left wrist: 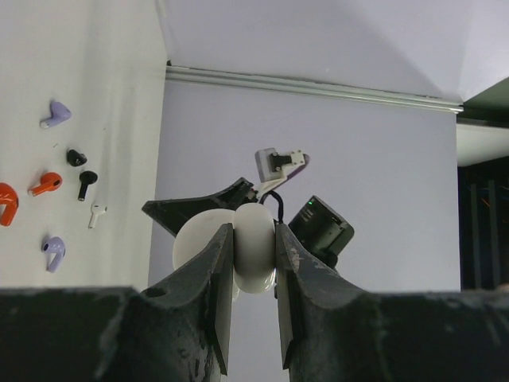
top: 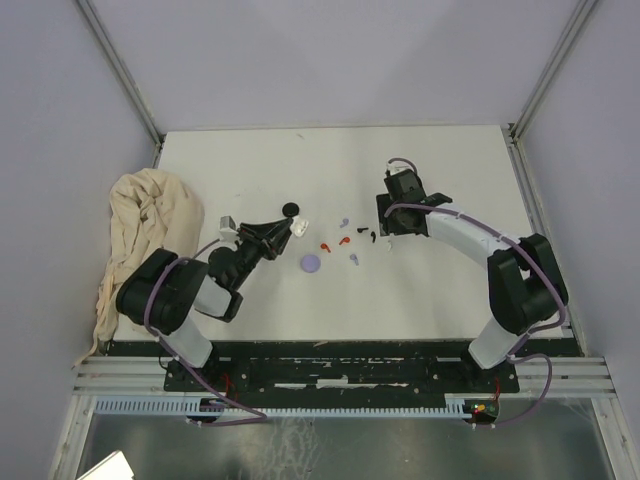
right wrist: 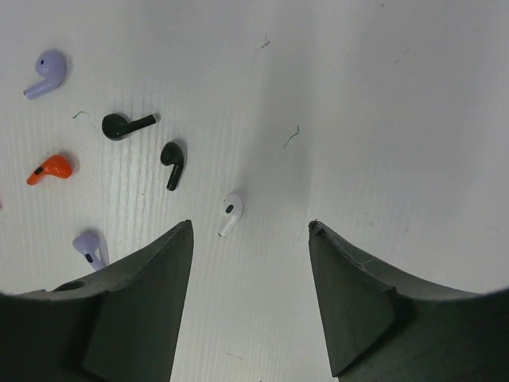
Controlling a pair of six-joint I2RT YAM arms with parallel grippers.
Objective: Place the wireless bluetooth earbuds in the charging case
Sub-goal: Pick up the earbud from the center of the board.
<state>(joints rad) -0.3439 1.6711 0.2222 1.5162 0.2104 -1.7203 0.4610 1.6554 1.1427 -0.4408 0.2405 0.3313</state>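
Note:
My left gripper [left wrist: 253,231] is shut on the white rounded charging case [left wrist: 255,259] and holds it off the table; from above the case [top: 299,230] shows at the fingertips. The earbuds lie scattered on the white table between the arms: two red [top: 326,246], two lilac [top: 344,222], two black [top: 361,232] and one white [top: 388,243]. My right gripper [right wrist: 249,225] hangs open just above the table. The white earbud [right wrist: 230,214] lies just ahead of its left fingertip, not between the jaws. The black earbuds [right wrist: 172,161] lie further left.
A crumpled cream cloth [top: 145,225] is heaped at the table's left edge. A black disc [top: 291,209] lies beyond the left gripper and a lilac disc [top: 311,263] sits near the earbuds. Grey walls close in the table.

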